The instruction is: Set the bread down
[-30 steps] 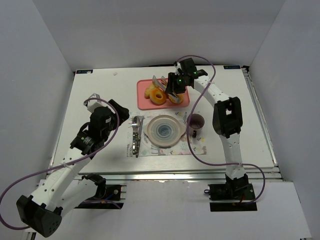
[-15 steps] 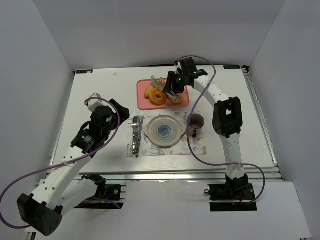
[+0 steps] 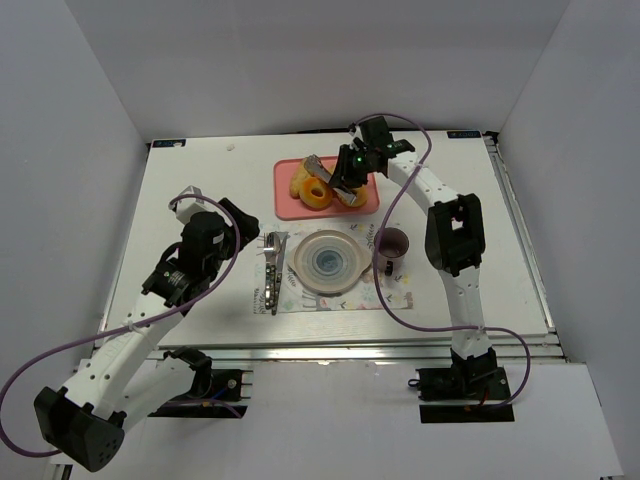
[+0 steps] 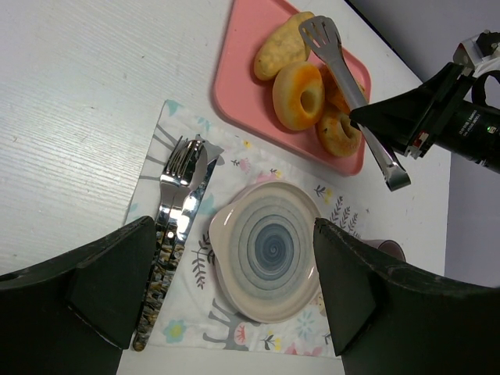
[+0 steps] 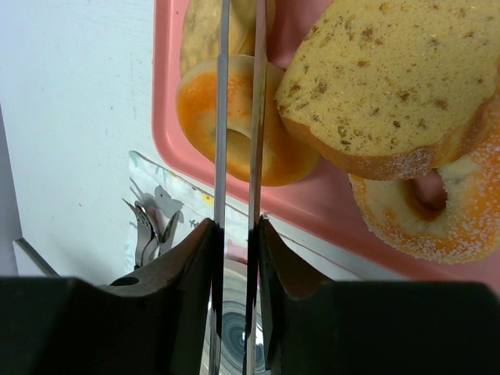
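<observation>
Pinching slim metal tongs [image 4: 355, 86], right gripper [image 5: 234, 232] near smooth oval bread [image 4: 283, 47]

This is a robotics lab test cell, not a real dining room. Plain white panel walls [image 3: 100, 100] box in a white board surface [image 3: 200, 180] edged by an aluminium frame rail [image 3: 330, 352], where two white-and-black robot arms [image 3: 455, 270] trail purple cables [image 3: 390, 113]. The meal is staged: a floral paper placemat [image 3: 392, 296], a ringed ceramic plate [image 3: 327, 262] and a pink plastic tray [image 3: 287, 205].
</observation>
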Robot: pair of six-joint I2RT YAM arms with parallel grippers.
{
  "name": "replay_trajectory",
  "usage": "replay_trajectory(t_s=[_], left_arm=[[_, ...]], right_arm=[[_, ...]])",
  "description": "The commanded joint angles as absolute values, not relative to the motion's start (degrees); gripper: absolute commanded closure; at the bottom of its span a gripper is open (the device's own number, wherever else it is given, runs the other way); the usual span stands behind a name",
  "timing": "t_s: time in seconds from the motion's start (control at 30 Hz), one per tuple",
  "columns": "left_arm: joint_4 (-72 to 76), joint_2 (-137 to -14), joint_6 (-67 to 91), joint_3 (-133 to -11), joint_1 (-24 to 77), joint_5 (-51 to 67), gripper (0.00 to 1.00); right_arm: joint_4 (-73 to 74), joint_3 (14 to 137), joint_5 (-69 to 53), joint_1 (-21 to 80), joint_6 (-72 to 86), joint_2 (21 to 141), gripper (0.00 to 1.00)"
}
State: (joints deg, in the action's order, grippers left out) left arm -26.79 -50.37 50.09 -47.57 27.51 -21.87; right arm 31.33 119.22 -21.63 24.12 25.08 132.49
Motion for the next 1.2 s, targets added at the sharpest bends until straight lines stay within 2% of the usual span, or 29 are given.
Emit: replay_trajectory(t_s=[0.0, 0.07, 0.17, 0.43, 0.83, 0.97, 1.0, 1.17], left_arm=[[-27.0, -49.9, 50.4, -49.5, 27.6, -22.5, 0.09], [-27.0, -50.0, 50.4, -49.5, 27.6, -22.4, 0.09], [-27.2, -49.9, 50.4, -49.6, 27.6, -22.6, 0.09], [-27.0, -49.7, 50.3, -50.0, 27.6, -22.7, 0.09], [-28.1, -47.7, 50.2, -51.2, 27.6, -24.0, 0.09], [-28.1, -46.0, 50.1, -51.2, 27.6, -24.7, 0.09], [-28.0, -45.6, 50.0, -51.2, 27.6, -24.8, 0.09], [-26.9, -43.9, 49.5, -49.5, 27.6, -24.5, 0.09]], right_arm=[[29.4, 119.1, -23.5, 24.4, 24.6, 129.6, 0.75], [29.0, 119.0, -24.5, 24.4, 24.2, 129.4, 0.82], [28.4, 119.0, -26.8, 24.1, 24.0, 128.7, 0.99], [18.7, 117.3, -40.5, 21.5, 31.0, 125.2, 1.00], [12.3, 111.2, -52.8, 20.4, 34.1, 117.2, 1.00], [18.6, 102.6, -56.8, 19.6, 24.8, 108.2, 1.00], [24.0, 100.5, -57.0, 19.5, 18.2, 106.2, 1.00], [36.6, 82.6, -56.2, 18.0, 3.4, 93.0, 1.00]])
